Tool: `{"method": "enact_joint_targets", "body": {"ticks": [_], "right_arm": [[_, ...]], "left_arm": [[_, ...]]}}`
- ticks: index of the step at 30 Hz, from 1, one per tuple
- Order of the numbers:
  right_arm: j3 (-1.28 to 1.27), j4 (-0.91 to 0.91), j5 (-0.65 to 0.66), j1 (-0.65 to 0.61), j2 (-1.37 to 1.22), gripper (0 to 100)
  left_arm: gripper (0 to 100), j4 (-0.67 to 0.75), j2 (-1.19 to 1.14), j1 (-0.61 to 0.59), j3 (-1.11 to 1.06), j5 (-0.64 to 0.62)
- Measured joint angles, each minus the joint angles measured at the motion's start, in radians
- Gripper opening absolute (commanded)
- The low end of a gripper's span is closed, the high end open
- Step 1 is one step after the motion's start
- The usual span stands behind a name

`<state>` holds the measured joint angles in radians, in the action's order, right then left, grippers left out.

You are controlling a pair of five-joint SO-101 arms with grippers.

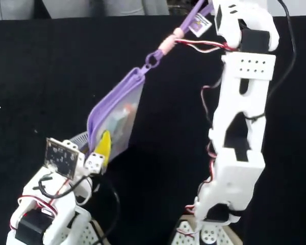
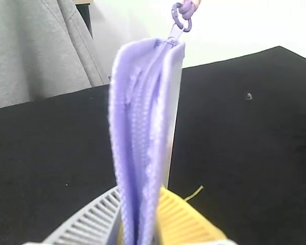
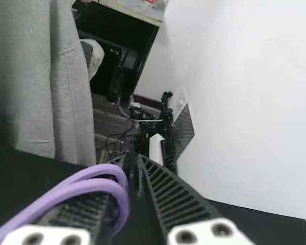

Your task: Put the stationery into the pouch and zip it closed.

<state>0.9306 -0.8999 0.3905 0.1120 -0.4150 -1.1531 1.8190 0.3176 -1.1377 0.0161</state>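
Field notes, both arms.

- Left gripper (image 2: pixel 142 196): my 1 grey and 1 yellow finger are clamped on the near end of the lilac fabric pouch with a clear plastic side wall (image 1: pixel 104 109).
- Right gripper (image 3: pixel 133 166): my 2 black ribbed fingers sit close together, with the lilac woven strap (image 3: pixel 81 191) looped over 1 of them and turning into the gap. I judge it pinched there, but the contact itself is hidden.
- The pouch hangs taut between my 2 arms, lifted off the black cloth-covered table (image 1: pixel 41 76). Colourful stationery (image 1: pixel 123 115) shows through the clear wall, inside.
- The lilac ring-shaped zip pull (image 1: pixel 153 60) sits at the far end, joined to the strap by a pink bead (image 1: pixel 169 43). The teeth look shut along the length I can see, so I judge the zip closed or nearly so.

Risks:
1. The strap is smooth and lies on a finger. More pull could slide it off, and the pouch would swing down toward my left arm.
2. My left grip holds fabric only. Hard tension could drag that end out.
3. Pulling past the zip's end stop would strain the ring or the bead link.
4. Letting go with both at once would drop the pouch onto the table.

Writing: a small white paper tag (image 1: pixel 199 24) hangs by the strap. It carries a mark, too small to read. No other print is legible.
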Motion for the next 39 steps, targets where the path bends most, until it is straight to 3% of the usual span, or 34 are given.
{"method": "enact_joint_targets", "body": {"ticks": [3,8,14,21,32,39], "right_arm": [[0.003,-0.048,-0.002,-0.051,-0.002,1.2],[0.005,-0.110,-0.003,-0.149,-0.002,1.2],[0.005,-0.112,-0.003,-0.212,-0.025,1.5],[0.005,-0.112,-0.003,-0.221,-0.044,1.5],[0.005,-0.170,-0.003,-0.219,-0.048,2.4],[0.183,-0.365,-0.008,-0.221,-0.048,28.6]], "left_arm": [[10,0.041,0.006,-0.026,-0.025,-0.002],[38,0.198,0.008,-0.164,-0.127,-0.011],[35,0.345,-0.003,-0.275,-0.241,-0.160],[34,0.373,-0.003,-0.330,-0.238,-0.166],[34,0.365,0.008,-0.615,-0.032,-0.172],[34,0.124,0.009,-0.626,0.146,-0.172]]}}
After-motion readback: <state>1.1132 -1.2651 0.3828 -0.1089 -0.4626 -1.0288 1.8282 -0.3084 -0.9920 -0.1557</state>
